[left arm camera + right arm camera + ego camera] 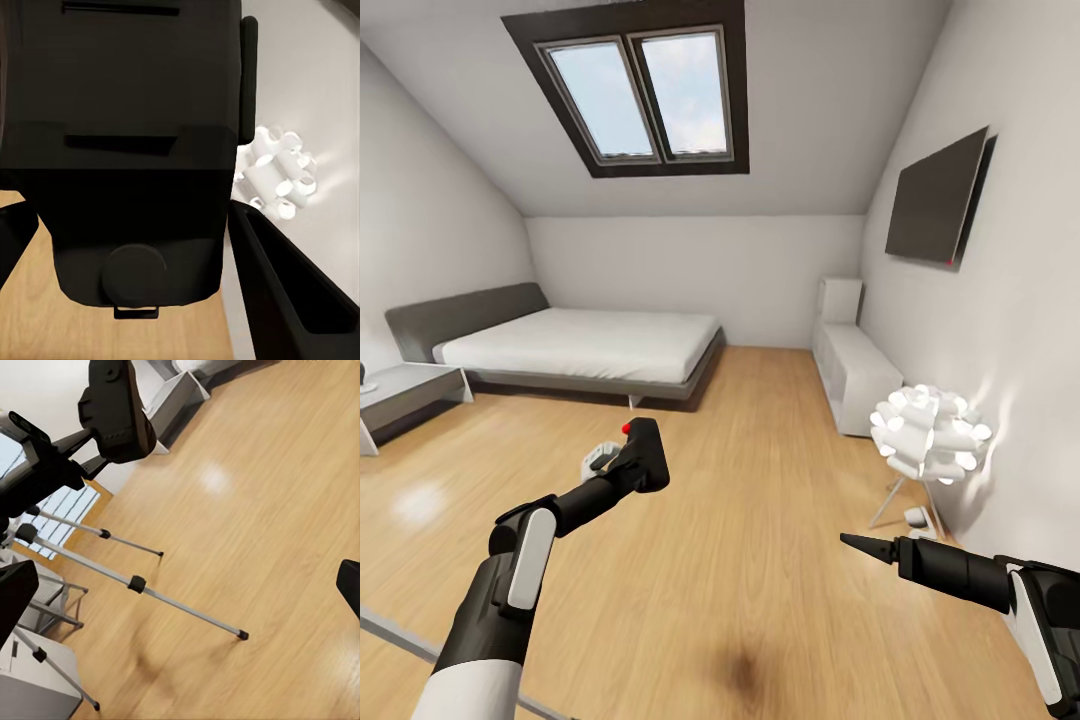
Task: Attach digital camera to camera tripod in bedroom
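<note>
My left gripper (622, 462) is shut on the digital camera (646, 452), a small black box with a red button on top, held up over the wood floor. In the left wrist view the camera (127, 187) sits between the dark fingers (289, 300). The right wrist view shows the camera (116, 409) in the air above the camera tripod's silver legs (135, 583), which spread across the floor on black feet. One tripod leg (390, 632) crosses the head view's lower left corner; the tripod's head is out of view. My right gripper (865, 546) hangs open and empty at the lower right.
A grey bed (575, 345) stands at the back left with a low grey side table (410, 392) beside it. Along the right wall are a white cabinet (855, 372), a white ball lamp (930, 432) on thin legs and a wall screen (938, 198). Open wood floor (760, 560) lies ahead.
</note>
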`<state>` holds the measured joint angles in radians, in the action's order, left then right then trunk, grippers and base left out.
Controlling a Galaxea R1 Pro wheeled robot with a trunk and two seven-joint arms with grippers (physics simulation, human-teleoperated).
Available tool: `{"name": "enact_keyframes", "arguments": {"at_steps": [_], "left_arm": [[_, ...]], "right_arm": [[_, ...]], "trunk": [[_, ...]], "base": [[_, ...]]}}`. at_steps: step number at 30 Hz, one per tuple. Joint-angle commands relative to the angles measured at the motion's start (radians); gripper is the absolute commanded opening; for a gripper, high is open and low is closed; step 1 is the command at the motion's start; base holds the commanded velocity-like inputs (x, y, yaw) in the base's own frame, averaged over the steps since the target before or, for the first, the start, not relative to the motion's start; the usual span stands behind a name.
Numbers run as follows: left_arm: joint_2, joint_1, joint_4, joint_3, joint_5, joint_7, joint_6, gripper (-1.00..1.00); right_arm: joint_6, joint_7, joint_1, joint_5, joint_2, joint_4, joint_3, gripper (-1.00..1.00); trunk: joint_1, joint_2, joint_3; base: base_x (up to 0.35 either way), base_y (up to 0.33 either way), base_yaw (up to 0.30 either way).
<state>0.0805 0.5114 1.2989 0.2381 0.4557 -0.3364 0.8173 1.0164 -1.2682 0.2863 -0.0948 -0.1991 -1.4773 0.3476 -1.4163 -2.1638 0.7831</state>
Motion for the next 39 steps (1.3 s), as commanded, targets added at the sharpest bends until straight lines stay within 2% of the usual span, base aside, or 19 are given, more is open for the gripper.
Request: {"name": "enact_keyframes", "arguments": {"at_steps": [1, 21, 23, 30, 36, 39], "left_arm": [[0.001, 0.001, 0.0, 0.004, -0.002, -0.006, 0.007, -1.0], [0.0, 0.001, -0.007, 0.01, -0.004, 0.003, 0.005, -1.0], [-0.002, 0.001, -0.026, 0.011, -0.004, 0.003, 0.005, -1.0], [-0.011, 0.001, -0.124, 0.011, -0.007, 0.007, 0.002, -1.0], [-0.024, 0.001, -0.168, 0.015, -0.009, 0.04, -0.046, -1.0], [-0.026, 0.001, -0.178, 0.016, -0.007, 0.079, -0.074, -1.0]], "right_arm": [[0.007, 0.0, 0.001, -0.003, 0.0, 0.0, 0.0, 1.0], [0.005, 0.005, 0.001, -0.003, 0.001, 0.002, -0.001, 1.0], [0.004, 0.017, 0.001, 0.008, 0.001, 0.013, -0.001, 1.0], [-0.014, 0.078, 0.001, 0.091, 0.009, 0.076, 0.002, 1.0], [-0.065, 0.144, 0.001, 0.121, 0.013, 0.12, 0.002, 1.0], [-0.103, 0.224, 0.001, 0.127, 0.015, 0.148, 0.001, 1.0]], "trunk": [[0.004, 0.007, -0.002], [0.081, 0.147, -0.065], [0.088, 0.161, -0.071], [0.115, 0.21, -0.093], [0.138, 0.252, -0.112], [0.15, 0.273, -0.121]], "base": [[0.0, 0.0, 0.0], [0.0, 0.0, 0.0], [0.0, 0.0, 0.0], [0.0, 0.0, 0.0], [0.0, 0.0, 0.0], [0.0, 0.0, 0.0]]}}
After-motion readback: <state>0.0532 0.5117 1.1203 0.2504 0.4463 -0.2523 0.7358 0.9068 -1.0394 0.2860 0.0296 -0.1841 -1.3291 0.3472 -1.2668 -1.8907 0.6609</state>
